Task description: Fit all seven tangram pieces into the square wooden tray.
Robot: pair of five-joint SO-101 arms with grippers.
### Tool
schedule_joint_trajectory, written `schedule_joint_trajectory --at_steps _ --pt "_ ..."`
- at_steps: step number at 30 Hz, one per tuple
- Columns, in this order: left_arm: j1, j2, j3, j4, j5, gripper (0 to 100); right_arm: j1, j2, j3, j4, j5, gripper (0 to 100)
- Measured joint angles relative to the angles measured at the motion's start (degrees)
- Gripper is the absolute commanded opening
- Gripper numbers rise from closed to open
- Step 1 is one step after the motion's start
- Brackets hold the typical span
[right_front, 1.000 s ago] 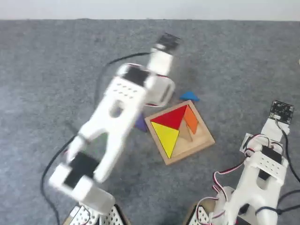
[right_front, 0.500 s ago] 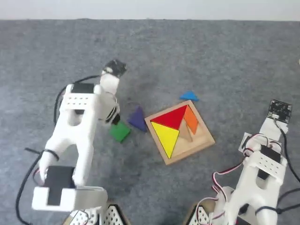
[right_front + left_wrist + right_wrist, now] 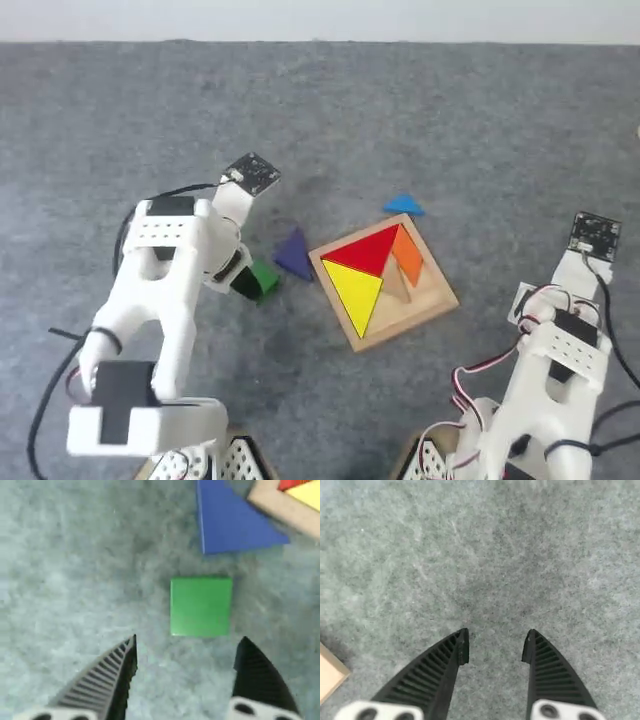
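green square [image 3: 201,606] | on carpet [image 3: 75,555] | just ahead of spread left jaws, apart

Your tabletop [image 3: 480,110] wears a grey, fuzzy, matt cloth. The tray [image 3: 420,300] is pale bare wood, smooth. Beside the tray, the green square [image 3: 201,606] and blue triangle [image 3: 225,517] look smooth and matt. Left hand [image 3: 189,642] and right hand [image 3: 496,640] have black ribbed plastic fingers [image 3: 115,672] on white plastic mounts.

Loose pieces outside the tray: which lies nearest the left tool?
The green square, just ahead of the left tool; the purple triangle lies farther.
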State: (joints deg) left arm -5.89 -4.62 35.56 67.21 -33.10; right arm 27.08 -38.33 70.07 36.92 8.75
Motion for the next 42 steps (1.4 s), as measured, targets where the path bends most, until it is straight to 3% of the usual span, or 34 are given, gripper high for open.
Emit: schedule_joint_trajectory --at_steps 6,12,20,32,36,42 --pt "4.8 10.8 -3.4 -1.2 0.9 30 0.0 0.0 0.0 0.0 0.0 18.5" --pt "4.2 20.3 -11.3 0.3 2.5 27 0.0 0.0 0.0 0.0 0.0 18.4" --pt "4.2 21.1 -12.8 1.5 2.9 2 0.0 0.0 0.0 0.0 0.0 18.4" --pt "6.3 17.0 -12.8 4.3 5.8 1 0.0 0.0 0.0 0.0 0.0 18.4" --pt "12.7 6.8 -12.8 9.4 9.2 1 0.0 0.0 0.0 0.0 0.0 18.4" --pt "28.5 -0.7 -12.8 12.0 18.9 1 0.0 0.0 0.0 0.0 0.0 18.4"
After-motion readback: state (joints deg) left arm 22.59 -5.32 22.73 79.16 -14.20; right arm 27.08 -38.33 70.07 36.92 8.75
